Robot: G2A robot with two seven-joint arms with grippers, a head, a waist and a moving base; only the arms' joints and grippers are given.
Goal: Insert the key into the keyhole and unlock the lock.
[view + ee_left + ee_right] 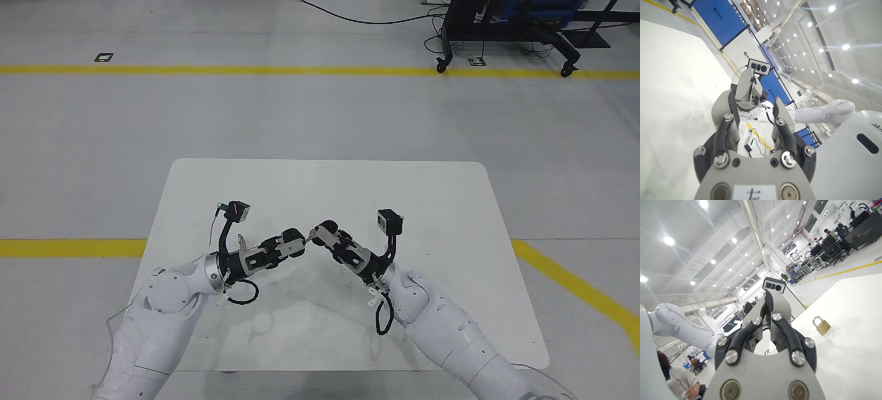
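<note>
Padlock [821,326] rests on the worktop [848,351], shackle closed. Left pincer [753,102] spread; right pincer [769,300] pressed together, both mid-worktop.

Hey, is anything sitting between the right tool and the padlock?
Nothing visible does. In the right wrist view, the brass padlock rests on the white table, off to one side of the right tool, with no object between them.

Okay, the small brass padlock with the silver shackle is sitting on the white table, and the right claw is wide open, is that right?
Not quite. The right claw is shut, with its fingertips pressed together, as the right wrist view shows. The small brass padlock with the silver shackle does sit on the white table.
</note>
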